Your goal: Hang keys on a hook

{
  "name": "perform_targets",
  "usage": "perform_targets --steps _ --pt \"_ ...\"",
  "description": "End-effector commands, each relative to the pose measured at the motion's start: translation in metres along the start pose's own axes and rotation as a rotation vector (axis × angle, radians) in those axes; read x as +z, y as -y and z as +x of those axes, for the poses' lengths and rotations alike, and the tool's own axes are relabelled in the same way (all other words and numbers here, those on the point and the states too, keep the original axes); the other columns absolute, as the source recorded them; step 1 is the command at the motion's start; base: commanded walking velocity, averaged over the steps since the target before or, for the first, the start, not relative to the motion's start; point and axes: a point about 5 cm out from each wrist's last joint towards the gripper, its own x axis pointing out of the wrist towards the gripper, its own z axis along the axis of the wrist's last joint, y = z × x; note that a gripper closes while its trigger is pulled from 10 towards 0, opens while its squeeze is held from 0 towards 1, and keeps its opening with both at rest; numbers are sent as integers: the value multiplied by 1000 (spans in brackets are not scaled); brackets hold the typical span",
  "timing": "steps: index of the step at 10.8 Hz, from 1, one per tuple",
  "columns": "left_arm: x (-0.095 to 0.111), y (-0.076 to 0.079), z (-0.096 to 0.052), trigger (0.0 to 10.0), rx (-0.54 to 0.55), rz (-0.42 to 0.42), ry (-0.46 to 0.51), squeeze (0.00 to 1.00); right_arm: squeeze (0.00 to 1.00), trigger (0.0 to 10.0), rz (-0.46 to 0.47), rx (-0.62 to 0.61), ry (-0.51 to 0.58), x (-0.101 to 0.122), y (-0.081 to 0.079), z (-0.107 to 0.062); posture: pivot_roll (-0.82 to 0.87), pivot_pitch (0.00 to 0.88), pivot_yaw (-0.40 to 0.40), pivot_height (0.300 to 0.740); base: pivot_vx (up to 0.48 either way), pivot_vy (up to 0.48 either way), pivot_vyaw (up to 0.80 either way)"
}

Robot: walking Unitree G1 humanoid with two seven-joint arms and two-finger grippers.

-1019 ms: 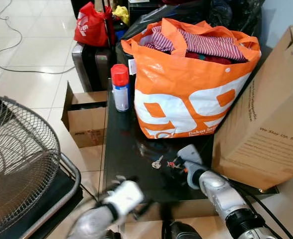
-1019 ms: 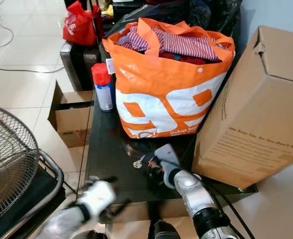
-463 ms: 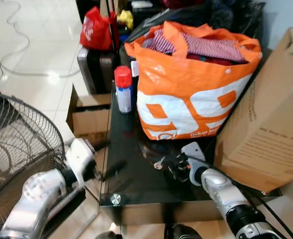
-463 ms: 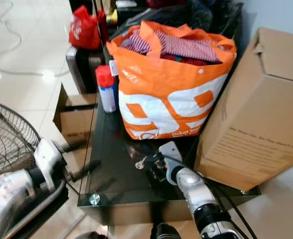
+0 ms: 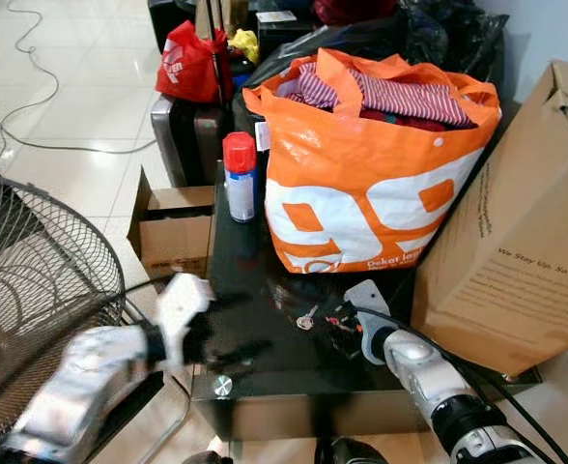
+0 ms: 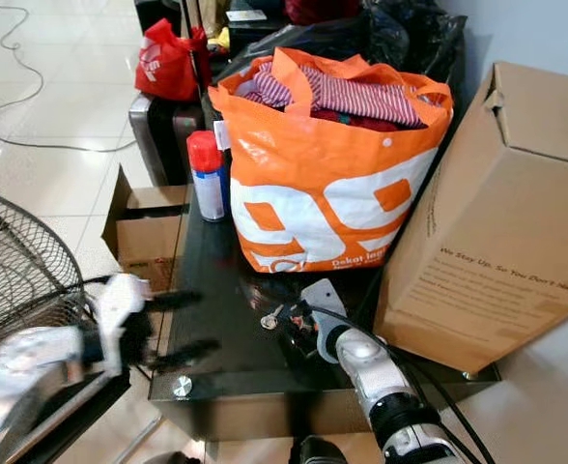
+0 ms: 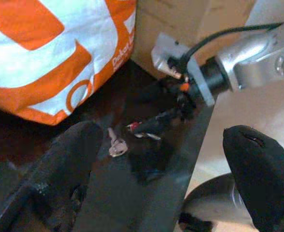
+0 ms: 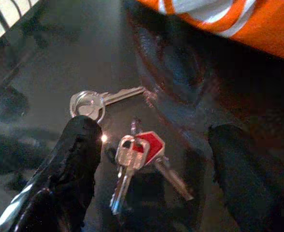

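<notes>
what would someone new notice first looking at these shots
The big orange and white bag, stuffed with striped clothes, stands at the back of the dark glass table, with a red-capped spray can to its left and a cardboard box to its right. In front of the bag, the right pincer is open over a bunch of keys lying on the glass. The left pincer, also open, reaches in from the table's left edge.
</notes>
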Motion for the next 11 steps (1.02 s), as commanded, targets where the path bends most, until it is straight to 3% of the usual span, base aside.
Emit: perform_targets --steps 1,5,7,9,11 --pt "5 -3 1 10000 12 13 -8 0 0 10000 -21 9 -20 -3 0 1 -43 50 -18 740 0 0 0" --pt "9 -4 1 10000 10 7 -29 0 0 10000 0 -40 -55 -9 1 3 -37 68 -23 740 0 0 0" --pt "-6 0 -7 10000 39 -54 -95 0 0 10000 33 -36 -64 -11 0 5 -33 75 -29 740 0 0 0" --pt "-20 1 -10 10000 71 -60 -169 0 0 10000 38 -23 -59 -9 -2 7 -35 78 -34 740 0 0 0" --pt "-20 -1 -11 10000 86 -44 -190 0 0 10000 41 -25 -68 -10 -2 7 -33 78 -36 740 0 0 0"
